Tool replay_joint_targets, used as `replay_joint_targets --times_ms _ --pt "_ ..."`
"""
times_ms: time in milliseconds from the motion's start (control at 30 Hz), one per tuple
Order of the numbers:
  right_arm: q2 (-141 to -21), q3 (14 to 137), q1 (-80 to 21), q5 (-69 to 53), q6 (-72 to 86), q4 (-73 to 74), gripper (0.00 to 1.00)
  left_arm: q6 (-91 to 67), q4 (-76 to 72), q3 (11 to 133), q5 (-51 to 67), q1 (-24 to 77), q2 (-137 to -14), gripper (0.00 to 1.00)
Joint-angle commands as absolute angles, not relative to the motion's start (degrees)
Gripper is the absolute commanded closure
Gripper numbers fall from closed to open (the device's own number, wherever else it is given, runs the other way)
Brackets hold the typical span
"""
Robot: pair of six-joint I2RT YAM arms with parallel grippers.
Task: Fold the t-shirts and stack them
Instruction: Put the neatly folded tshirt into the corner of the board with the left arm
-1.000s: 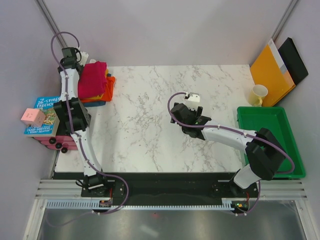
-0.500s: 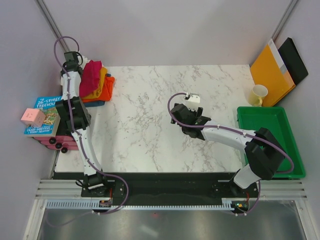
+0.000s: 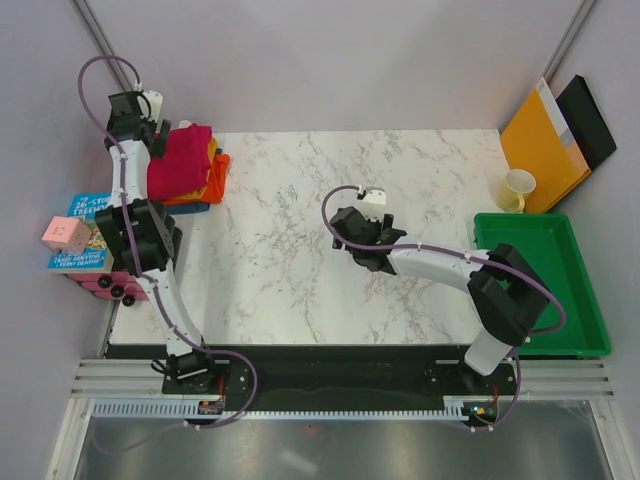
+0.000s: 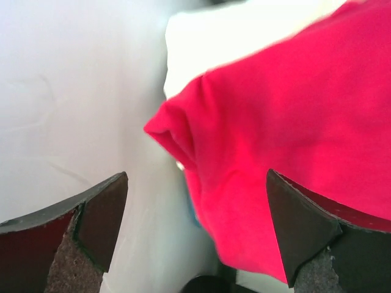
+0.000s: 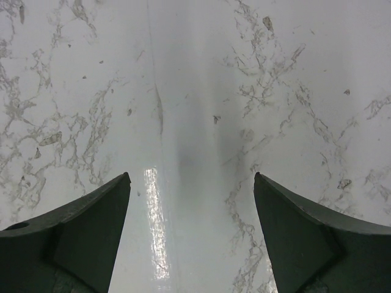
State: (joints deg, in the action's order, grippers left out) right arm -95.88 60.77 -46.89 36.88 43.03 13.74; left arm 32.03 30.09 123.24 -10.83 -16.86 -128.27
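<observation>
The t-shirts lie stacked at the table's far left corner. The crimson red t-shirt (image 3: pixel 180 160) is on top, over orange ones (image 3: pixel 217 172) and a dark blue one (image 3: pixel 196 207). My left gripper (image 3: pixel 155 130) hovers open just behind the stack's back left edge and holds nothing. In the left wrist view the red t-shirt (image 4: pixel 293 116) fills the right side, reaching in between my left gripper's (image 4: pixel 195 177) spread fingers, with white cloth (image 4: pixel 226 43) behind it. My right gripper (image 3: pixel 345 235) stands open over bare marble mid-table, with nothing between its fingers (image 5: pixel 191 177).
A green tray (image 3: pixel 540 232) sits at the right edge. A cream cup (image 3: pixel 518 190), an orange-yellow envelope (image 3: pixel 540 145) and a black folder (image 3: pixel 590 120) are behind it. Books (image 3: pixel 85 230) with a pink cube (image 3: pixel 65 233) lie on pink drawers at the table's left side.
My left gripper has opened, let go of the red t-shirt and risen a little. The shirt has settled on the stack. My right gripper has shifted slightly left.
</observation>
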Motion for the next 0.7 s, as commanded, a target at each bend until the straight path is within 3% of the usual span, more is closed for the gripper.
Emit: replay_joint_targets --times_ms 0,233,333,367,433,467,567,667 --pt "-97.0 65.5 -47.8 36.7 41.8 13.0 0.11 24.5 29.6 121.1 -3.3 -15.6 -121.5 0.00" --pt "-97.5 66.3 -48.2 36.8 42.9 14.0 0.11 23.3 31.4 113.6 6.3 -12.7 -119.0 0.03" --pt "-97.2 66.5 -48.6 37.4 42.9 15.1 0.11 21.5 34.5 118.1 6.9 -12.8 -124.1 0.25" --pt "-96.8 66.5 -48.7 37.8 42.8 15.4 0.11 21.1 35.8 120.0 7.0 -13.1 -125.5 0.38" --pt "-96.2 66.3 -48.7 38.2 43.0 16.0 0.11 19.3 39.1 125.4 6.4 -13.4 -130.0 0.42" --pt "-95.6 65.9 -48.8 38.4 43.0 16.3 0.11 19.0 40.3 127.2 6.1 -13.6 -131.8 0.49" --pt "-94.8 65.3 -48.8 39.2 42.9 16.9 0.11 18.5 44.2 132.0 3.9 -13.6 -135.8 0.53" --pt "-94.5 64.9 -48.8 39.4 43.2 17.2 0.11 17.7 43.0 129.5 5.2 -14.0 -134.0 0.50"
